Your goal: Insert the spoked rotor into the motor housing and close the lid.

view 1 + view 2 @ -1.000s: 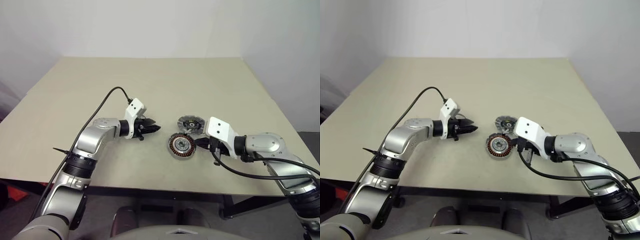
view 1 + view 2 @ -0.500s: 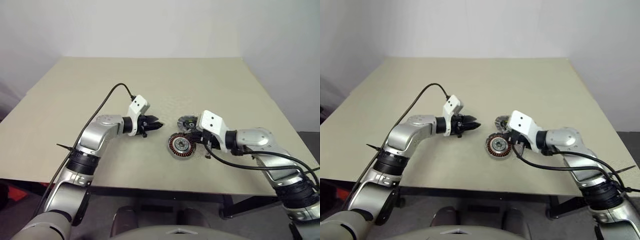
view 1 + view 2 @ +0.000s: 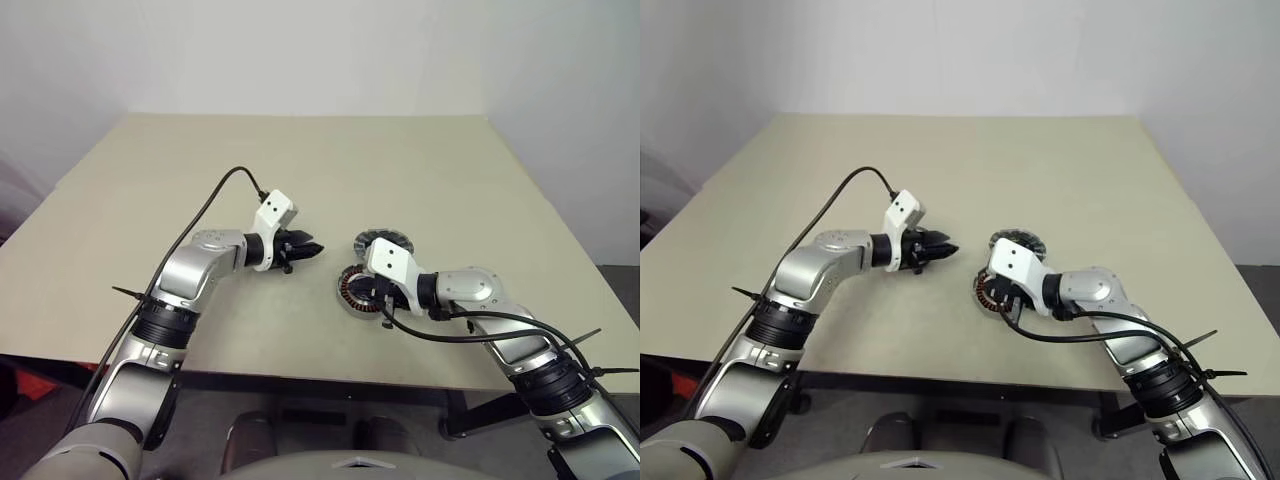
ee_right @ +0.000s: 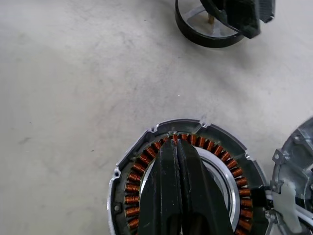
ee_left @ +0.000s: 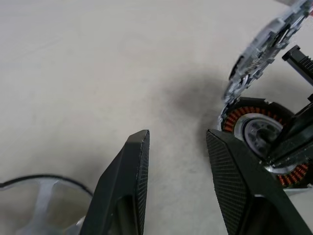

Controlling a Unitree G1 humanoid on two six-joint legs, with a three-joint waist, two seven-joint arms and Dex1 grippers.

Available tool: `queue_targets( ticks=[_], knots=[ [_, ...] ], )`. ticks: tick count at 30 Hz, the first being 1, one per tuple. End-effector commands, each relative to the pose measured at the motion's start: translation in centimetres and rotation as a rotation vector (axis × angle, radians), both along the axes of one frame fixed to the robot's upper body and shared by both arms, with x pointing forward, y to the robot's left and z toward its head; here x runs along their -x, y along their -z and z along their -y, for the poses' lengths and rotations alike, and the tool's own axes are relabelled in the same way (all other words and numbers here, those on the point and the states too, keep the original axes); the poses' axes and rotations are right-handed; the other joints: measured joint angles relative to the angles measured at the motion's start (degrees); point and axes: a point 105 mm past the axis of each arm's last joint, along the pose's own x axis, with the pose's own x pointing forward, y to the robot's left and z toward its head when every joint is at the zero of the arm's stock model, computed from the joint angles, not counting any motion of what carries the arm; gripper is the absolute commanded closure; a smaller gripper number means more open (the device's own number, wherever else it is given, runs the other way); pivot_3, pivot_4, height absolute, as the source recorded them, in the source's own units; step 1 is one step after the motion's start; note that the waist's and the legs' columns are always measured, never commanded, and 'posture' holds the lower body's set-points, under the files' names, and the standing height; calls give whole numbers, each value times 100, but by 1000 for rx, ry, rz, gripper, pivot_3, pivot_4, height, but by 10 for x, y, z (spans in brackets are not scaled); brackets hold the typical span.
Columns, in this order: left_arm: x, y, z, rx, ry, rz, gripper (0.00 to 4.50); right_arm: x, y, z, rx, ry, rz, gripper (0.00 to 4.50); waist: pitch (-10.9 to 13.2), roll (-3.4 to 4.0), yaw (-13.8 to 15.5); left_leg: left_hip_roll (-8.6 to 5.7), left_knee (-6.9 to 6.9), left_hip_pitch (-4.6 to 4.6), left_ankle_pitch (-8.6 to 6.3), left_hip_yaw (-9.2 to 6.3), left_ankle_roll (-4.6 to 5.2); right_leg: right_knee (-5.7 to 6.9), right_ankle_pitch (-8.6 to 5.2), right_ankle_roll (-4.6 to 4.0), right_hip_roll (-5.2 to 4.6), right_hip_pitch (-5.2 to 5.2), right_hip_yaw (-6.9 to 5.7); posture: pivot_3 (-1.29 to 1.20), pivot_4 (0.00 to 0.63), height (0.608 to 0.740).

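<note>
one beige rectangular table (image 3: pixel 150 190) is seen, and three round motor parts are counted on or over it, with two robot pincers working among them. one motor housing (image 4: pixel 146 186), a round dark metal disc with a ring of copper-coloured windings around a silver centre, lies flat on the table near its front edge. one lid (image 3: pixel 383 241), a round grey-silver disc with a ridged, segmented rim, lies just behind the housing and appears to touch or nearly touch its rim; in the right wrist view a part of the lid's rim is seen just beside the housing. one spoked rotor (image 4: pixel 208 29), a small ring-shaped silver wheel with open spokes, is seen under the left gripper (image 3: pixel 312 247), well apart from the housing; it is not gripped by that pincer, whose two black fingers (image 5: pixel 128 186) are spread partway, with a spoke and part of the dark rim seen beside one finger in the left wrist view. the left gripper is held above the table, to the left of the housing and pointed toward it. the right gripper (image 4: pixel 177 147) is shut tight, with its two black fingers pressed together and nothing between them; its tips are placed over the silver centre of the housing, though contact cannot be told. one black cable (image 3: pixel 205 210) is seen arching over the left arm.
</note>
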Motion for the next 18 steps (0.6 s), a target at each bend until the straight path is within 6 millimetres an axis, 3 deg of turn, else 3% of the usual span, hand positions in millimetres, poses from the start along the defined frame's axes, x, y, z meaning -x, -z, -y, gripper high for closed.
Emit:
queue_targets(
  ticks=[1,10,18],
  knots=[
    [-1,-17,2,17,5,59,2541,-4,-10,-4,-11,-10,54,4500,0,0,-4,0,0,-1,0,0,0,0,0,0,0,0,0,0,0,740],
    [0,-12,4,21,7,50,2541,-4,-25,6,5,11,93,4500,0,0,-1,0,0,0,0,0,-1,1,0,0,0,0,0,0,0,740],
    [0,-12,4,15,14,51,2541,-6,-11,6,23,45,77,4500,0,0,-4,0,0,1,1,-1,-2,2,0,0,0,0,0,0,0,740]
  ],
)
